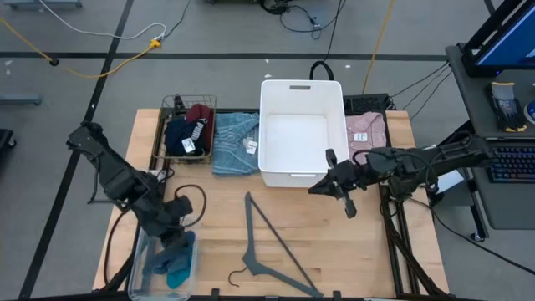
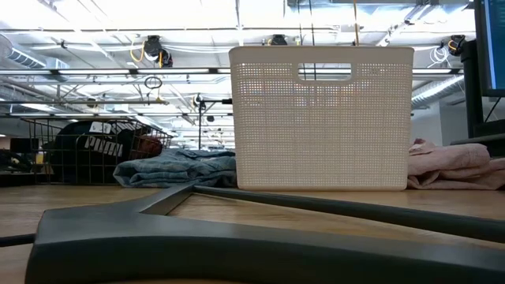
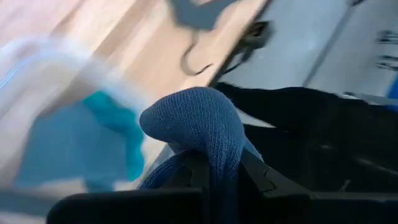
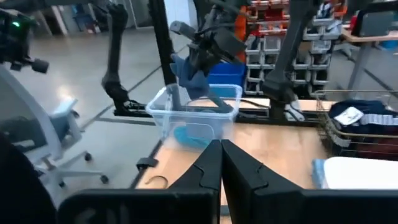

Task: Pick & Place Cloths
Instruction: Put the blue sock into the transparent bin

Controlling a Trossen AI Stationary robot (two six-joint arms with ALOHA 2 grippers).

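**Knitted blue cloth pinched above the clear bin**

The left gripper (image 3: 214, 171) pinched a ribbed slate-blue cloth (image 3: 196, 124) over the clear plastic bin (image 1: 142, 267), where a teal cloth (image 1: 177, 266) lay blurred. Only the right wrist view showed the cloth dangling. The right gripper (image 4: 221, 155), fingers pressed together and holding nothing, hung beside the perforated white basket (image 1: 276, 92)

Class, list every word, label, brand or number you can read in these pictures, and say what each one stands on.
None can be read.
White tags on the navy cloths in the wire basket: too small.
White tag on the folded light-blue cloth: too small.
White print on the dark cloth in the basket, low view: too blurred to read.
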